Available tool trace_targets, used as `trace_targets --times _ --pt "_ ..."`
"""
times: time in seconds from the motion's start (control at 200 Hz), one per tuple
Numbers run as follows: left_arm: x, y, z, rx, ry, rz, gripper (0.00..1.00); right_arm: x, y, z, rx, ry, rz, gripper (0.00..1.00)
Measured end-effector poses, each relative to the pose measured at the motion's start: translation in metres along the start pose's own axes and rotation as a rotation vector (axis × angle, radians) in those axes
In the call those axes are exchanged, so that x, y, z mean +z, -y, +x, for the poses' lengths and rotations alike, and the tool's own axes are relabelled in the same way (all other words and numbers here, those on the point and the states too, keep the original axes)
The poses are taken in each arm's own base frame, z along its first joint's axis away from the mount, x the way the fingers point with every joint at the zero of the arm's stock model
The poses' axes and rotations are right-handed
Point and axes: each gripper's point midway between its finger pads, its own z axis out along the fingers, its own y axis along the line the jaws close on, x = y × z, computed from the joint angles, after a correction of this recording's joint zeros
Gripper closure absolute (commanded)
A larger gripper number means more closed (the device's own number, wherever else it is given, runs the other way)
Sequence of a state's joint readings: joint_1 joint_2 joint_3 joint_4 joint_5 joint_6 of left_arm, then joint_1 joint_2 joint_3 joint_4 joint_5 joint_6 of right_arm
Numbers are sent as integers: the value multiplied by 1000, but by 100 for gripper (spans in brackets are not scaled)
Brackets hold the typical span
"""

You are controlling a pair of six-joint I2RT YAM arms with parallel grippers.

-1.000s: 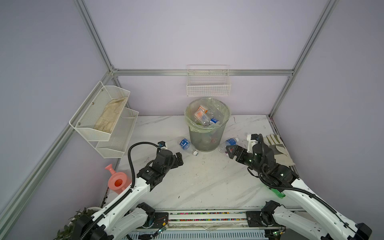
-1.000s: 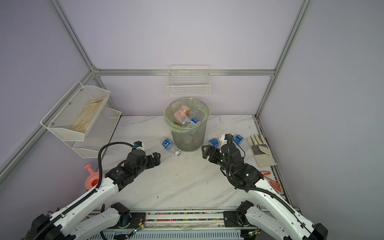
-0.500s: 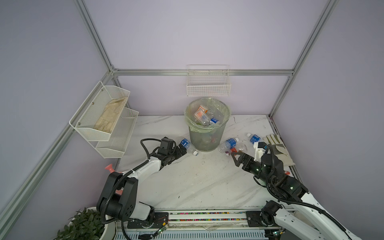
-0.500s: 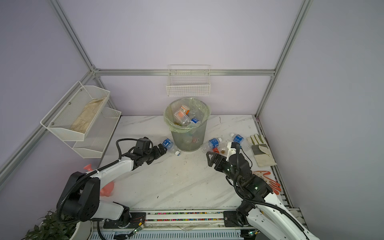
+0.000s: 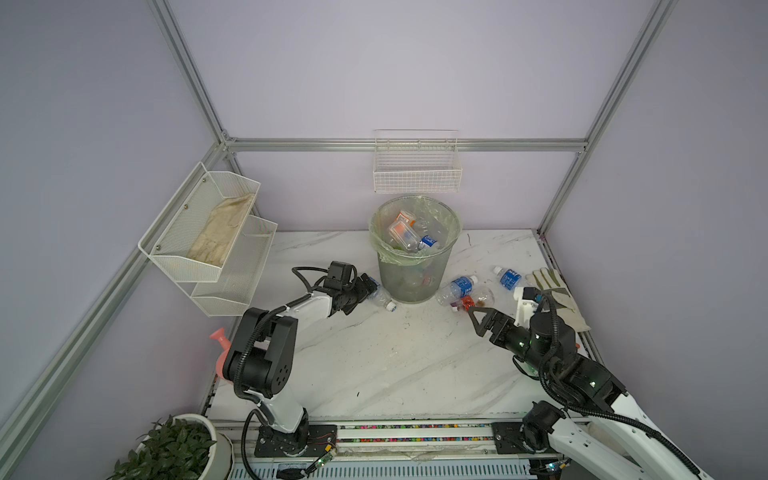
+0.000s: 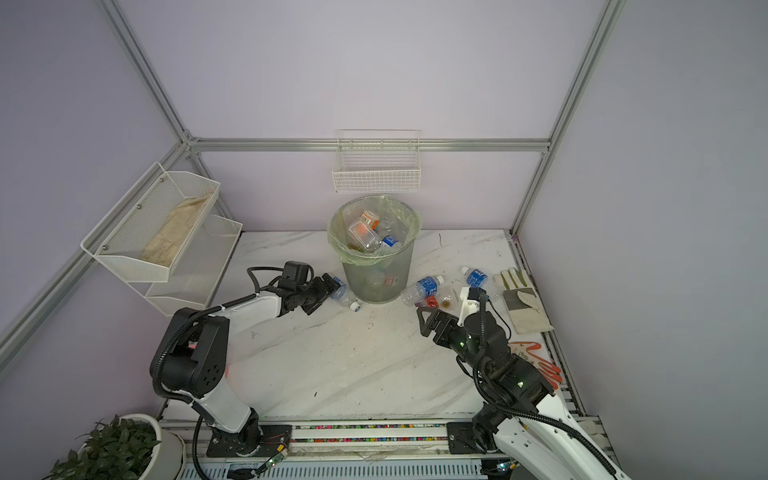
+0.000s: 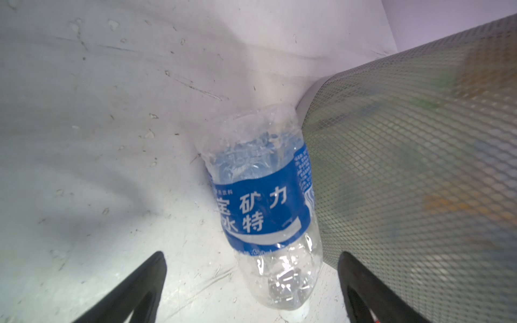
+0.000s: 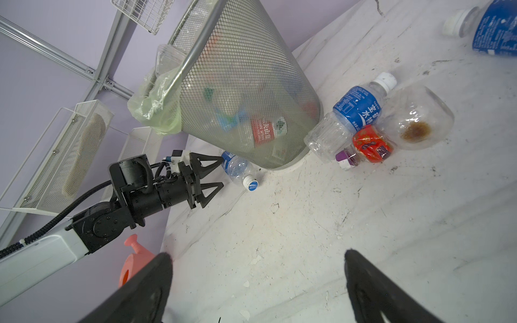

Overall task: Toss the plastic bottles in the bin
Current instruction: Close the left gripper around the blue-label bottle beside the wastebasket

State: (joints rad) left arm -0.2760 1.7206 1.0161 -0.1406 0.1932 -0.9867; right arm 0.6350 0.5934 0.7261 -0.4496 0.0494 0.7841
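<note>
Standing spread and empty, the left gripper has the cap end of a blue-labelled bottle just at its fingertips. The bottle lies on its side, long axis running nearly straight away from the gripper, its flank touching the bin on one finger's side. This arm is clearly the nearer. Whether that finger clears the mesh I cannot tell, and the cap is cut off in the left wrist view. The right gripper, also spread and empty, faces a huddle ahead: a second blue-labelled bottle, a red-labelled bottle and a stained clear bottle.
</note>
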Motion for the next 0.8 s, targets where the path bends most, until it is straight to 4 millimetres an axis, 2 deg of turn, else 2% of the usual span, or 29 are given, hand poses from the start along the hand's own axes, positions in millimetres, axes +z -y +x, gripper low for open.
trace_targets --times 0.235,0.47,0.63,0.8 --pt "14 3 -6 -30 -7 -18 12 -6 -4 -10 -2 29 5 3" --pt "22 -7 -3 -38 -23 -51 16 -7 -4 -13 -2 43 13 3" --pt "23 -6 -9 -40 -9 -73 19 -7 -5 -15 -3 46 14 3" --pt "30 -16 -10 -46 -5 -126 25 -7 -6 -16 -6 50 16 3"
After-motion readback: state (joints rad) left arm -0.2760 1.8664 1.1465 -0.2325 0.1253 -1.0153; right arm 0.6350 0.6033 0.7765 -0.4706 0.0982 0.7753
